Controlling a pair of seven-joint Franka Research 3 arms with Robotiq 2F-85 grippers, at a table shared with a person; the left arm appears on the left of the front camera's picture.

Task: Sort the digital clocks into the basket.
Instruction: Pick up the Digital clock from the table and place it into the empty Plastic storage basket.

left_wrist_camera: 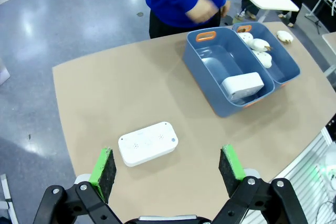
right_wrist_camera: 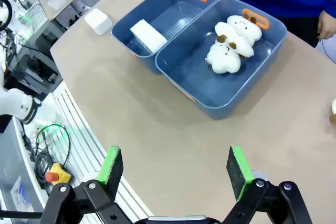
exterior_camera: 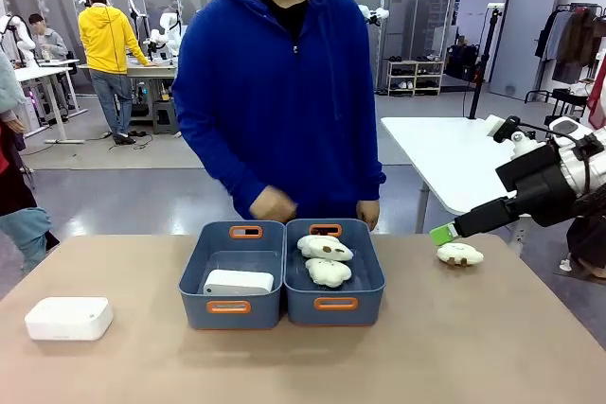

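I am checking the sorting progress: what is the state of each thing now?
First digital clock, lying inside left basket.
Second digital clock, flat on table, unsorted.
Three plush toys, inside right basket.
Fourth plush toy, on table.
Left gripper, open, empty.
Right gripper, open, empty.

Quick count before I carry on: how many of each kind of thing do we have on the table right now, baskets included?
Digital clocks: 2
Plush toys: 4
Baskets: 2
Total: 8
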